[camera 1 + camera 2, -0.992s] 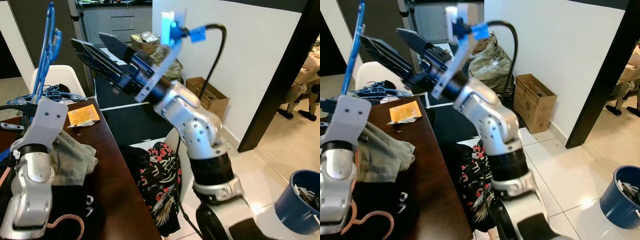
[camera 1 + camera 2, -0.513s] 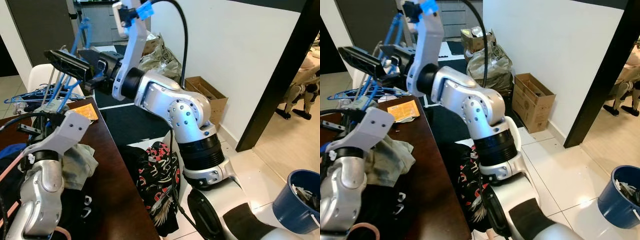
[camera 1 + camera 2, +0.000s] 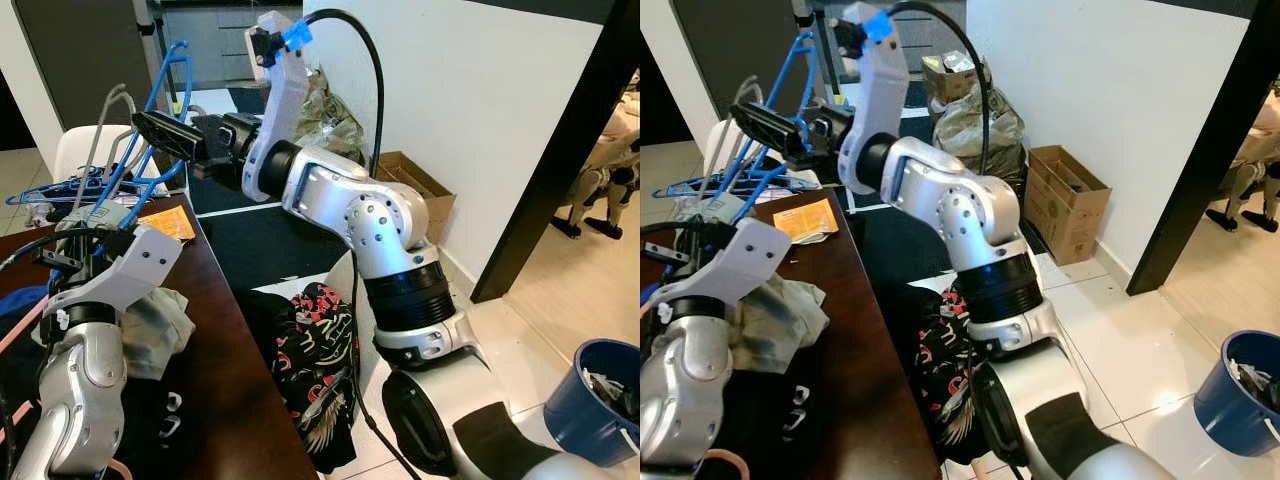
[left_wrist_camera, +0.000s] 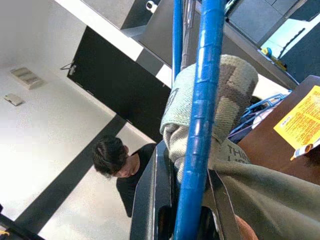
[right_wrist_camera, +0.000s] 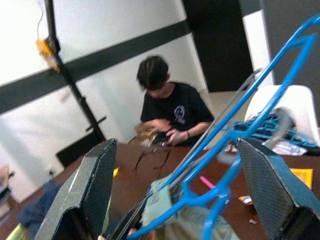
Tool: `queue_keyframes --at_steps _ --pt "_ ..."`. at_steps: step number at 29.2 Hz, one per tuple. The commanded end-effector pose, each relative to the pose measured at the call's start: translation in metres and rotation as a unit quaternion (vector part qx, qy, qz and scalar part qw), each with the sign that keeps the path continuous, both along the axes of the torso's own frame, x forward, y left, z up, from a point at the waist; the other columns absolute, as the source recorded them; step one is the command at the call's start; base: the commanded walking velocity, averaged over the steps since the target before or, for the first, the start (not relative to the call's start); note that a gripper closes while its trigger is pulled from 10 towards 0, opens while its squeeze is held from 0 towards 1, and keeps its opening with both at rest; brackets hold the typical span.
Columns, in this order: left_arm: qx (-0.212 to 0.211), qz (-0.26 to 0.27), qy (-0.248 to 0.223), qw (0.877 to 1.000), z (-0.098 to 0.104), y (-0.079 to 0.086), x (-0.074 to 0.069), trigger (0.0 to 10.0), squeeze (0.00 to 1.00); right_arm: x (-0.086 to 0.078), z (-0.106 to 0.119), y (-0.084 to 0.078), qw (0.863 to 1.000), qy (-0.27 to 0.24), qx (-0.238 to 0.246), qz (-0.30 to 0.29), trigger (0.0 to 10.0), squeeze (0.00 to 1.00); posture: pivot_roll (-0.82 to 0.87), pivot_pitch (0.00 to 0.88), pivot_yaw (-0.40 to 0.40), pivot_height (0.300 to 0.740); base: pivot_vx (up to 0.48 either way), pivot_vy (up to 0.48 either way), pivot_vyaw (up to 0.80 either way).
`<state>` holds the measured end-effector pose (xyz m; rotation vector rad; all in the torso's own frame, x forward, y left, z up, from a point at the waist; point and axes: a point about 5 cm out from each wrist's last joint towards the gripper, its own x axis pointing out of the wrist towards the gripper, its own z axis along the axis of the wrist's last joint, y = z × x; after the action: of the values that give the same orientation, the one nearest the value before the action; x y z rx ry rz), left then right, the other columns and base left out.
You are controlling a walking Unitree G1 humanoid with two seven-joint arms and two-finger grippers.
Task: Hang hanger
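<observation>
My left gripper [image 3: 88, 228] is shut on a blue wire hanger [image 3: 150, 130] together with a fold of grey-green cloth [image 4: 220, 100]. The hanger leans up and to the right over the brown table [image 3: 225, 350]. My right gripper [image 3: 152, 130] reaches across from the right at the hanger's upper part. It is open, and in the right wrist view its fingers [image 5: 95, 190] stand wide apart with the blue hanger [image 5: 235, 145] between them. A grey hanger [image 3: 95, 130] rises beside the blue one.
A pile of blue hangers [image 3: 55, 190] lies on a white chair [image 3: 75, 150]. A yellow paper [image 3: 165, 222] and clothes lie on the table, and a black-red garment [image 3: 320, 360] lies on a chair beside it. A person [image 5: 167, 107] sits across the table. A cardboard box [image 3: 410, 180] and a blue bucket [image 3: 600, 400] stand on the floor at right.
The right arm has swung left and down until its open fingers stand around the hanger. The left arm has tipped the hanger from upright to leaning right.
</observation>
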<state>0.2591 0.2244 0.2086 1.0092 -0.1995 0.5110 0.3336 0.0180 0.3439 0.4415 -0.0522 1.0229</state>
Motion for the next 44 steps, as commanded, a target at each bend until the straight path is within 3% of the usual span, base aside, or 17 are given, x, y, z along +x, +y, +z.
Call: queue_keyframes --at_steps 1,2,6,10,14,16,25,32,33,34,35,44 --pt "0.019 0.007 -0.027 0.999 0.011 0.003 -0.003 10.0 0.00 0.006 0.006 -0.009 1.000 -0.002 0.016 -0.021 10.0 0.00 0.09 0.000 -0.036 0.740 0.000 0.000 0.00" --pt "0.020 0.007 -0.027 0.999 0.010 0.002 -0.003 10.0 0.00 0.014 0.010 -0.025 0.998 0.000 0.028 -0.053 10.0 0.00 0.09 0.000 -0.036 0.740 0.000 0.000 0.00" --pt "0.023 0.005 -0.028 0.999 0.010 0.001 -0.002 10.0 0.00 0.023 0.004 -0.040 0.996 0.015 0.014 -0.086 10.0 0.00 0.08 0.000 -0.031 0.740 0.000 0.000 0.00" --pt "0.024 0.003 -0.029 0.999 0.010 0.000 -0.002 10.0 0.00 0.016 -0.003 -0.037 0.998 0.028 -0.007 -0.064 10.0 0.00 0.08 0.000 -0.029 0.740 0.000 0.000 0.00" --pt "0.025 0.002 -0.028 0.999 0.010 -0.001 -0.001 10.0 0.00 0.014 -0.002 -0.035 0.998 0.034 0.004 -0.046 10.0 0.00 0.08 0.000 -0.029 0.740 0.000 0.000 0.00" --pt "0.027 0.004 -0.025 0.999 0.009 0.000 -0.001 10.0 0.00 0.009 0.001 -0.032 0.999 0.043 0.018 -0.008 10.0 0.00 0.08 0.000 -0.029 0.740 0.000 0.000 0.00" --pt "0.033 0.008 -0.022 0.999 0.008 0.003 -0.001 10.0 0.00 0.004 0.002 -0.029 0.998 0.049 0.019 0.026 10.0 0.00 0.08 0.000 -0.023 0.740 0.000 0.000 0.00" --pt "0.045 0.012 -0.016 0.999 0.006 0.006 -0.003 10.0 0.00 -0.006 -0.005 -0.027 0.997 0.055 -0.018 0.058 10.0 0.00 0.08 0.000 -0.016 0.740 0.000 0.000 0.00" --pt "0.046 0.012 -0.015 0.999 0.006 0.006 -0.003 10.0 0.00 -0.007 -0.008 -0.027 0.996 0.058 -0.021 0.059 3.4 0.00 0.08 0.000 -0.016 0.740 0.000 0.000 0.00" --pt "0.046 0.012 -0.015 0.999 0.006 0.006 -0.003 10.0 0.00 -0.007 -0.008 -0.027 0.996 0.058 -0.021 0.059 3.4 0.00 0.08 0.000 -0.016 0.740 0.000 0.000 0.00" --pt "0.047 0.011 -0.015 0.999 0.006 0.006 -0.003 10.0 0.00 -0.007 -0.010 -0.026 0.996 0.063 -0.020 0.054 0.0 0.00 0.08 0.000 -0.016 0.740 0.000 0.000 0.00" --pt "0.060 0.012 -0.010 0.998 0.004 0.005 -0.004 10.0 0.00 -0.006 -0.013 -0.027 0.996 0.075 -0.018 0.043 0.0 0.00 0.08 0.000 -0.017 0.740 0.000 0.000 0.00"
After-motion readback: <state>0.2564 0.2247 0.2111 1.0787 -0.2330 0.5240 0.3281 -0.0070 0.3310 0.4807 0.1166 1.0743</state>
